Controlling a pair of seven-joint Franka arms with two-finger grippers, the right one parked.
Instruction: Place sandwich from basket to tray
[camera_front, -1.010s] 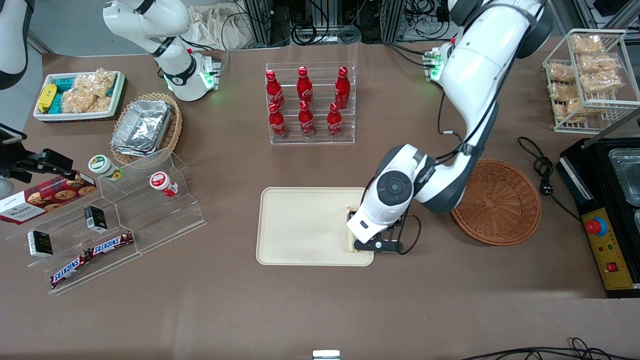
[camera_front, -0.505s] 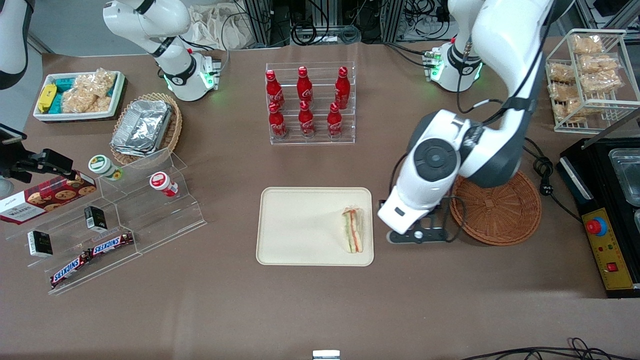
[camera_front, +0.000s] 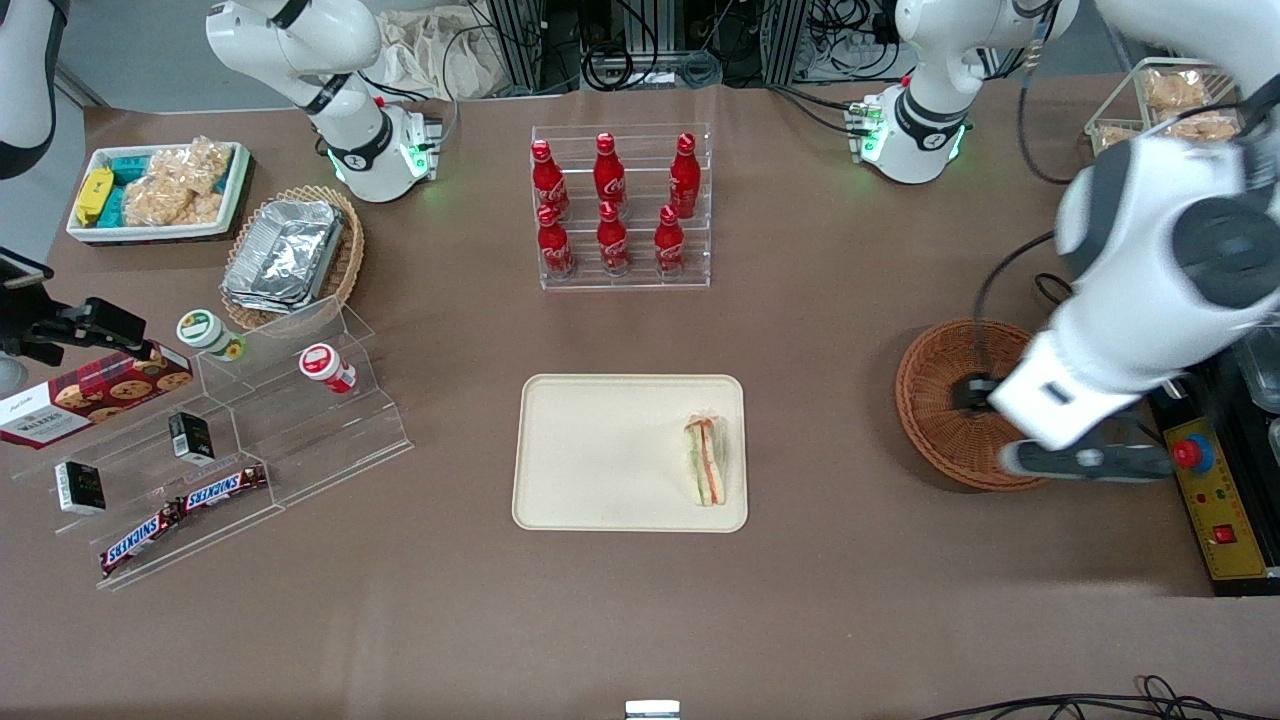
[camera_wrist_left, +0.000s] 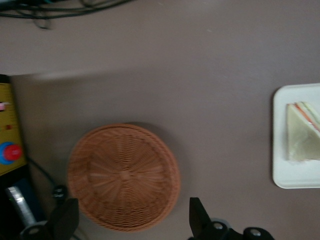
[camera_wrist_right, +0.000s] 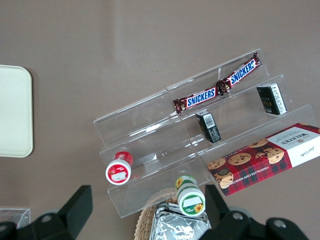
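Note:
The sandwich (camera_front: 706, 460) (camera_wrist_left: 301, 134), a wrapped white-bread wedge with green and orange-red layers, lies on the cream tray (camera_front: 600, 450) (camera_wrist_left: 295, 175), close to the tray's edge toward the working arm. The round reddish-brown basket (camera_front: 945, 400) (camera_wrist_left: 124, 176) sits beside the tray with nothing in it. My gripper (camera_front: 1035, 410) (camera_wrist_left: 132, 222) hangs high above the basket's edge toward the working arm's end, well clear of the sandwich. It is open, its two black fingers (camera_wrist_left: 197, 217) set wide apart with nothing between them.
A black machine with a red button (camera_front: 1190, 455) stands right beside the basket, under my arm. A cable plug (camera_front: 1090, 375) lies between them. An acrylic rack of red bottles (camera_front: 620, 210) stands farther from the camera than the tray. A wire snack rack (camera_front: 1180, 150) sits at the working arm's end.
My gripper let go of the sandwich on the tray, rose, and swung away past the basket toward the working arm's end. The sandwich stays where it was set down.

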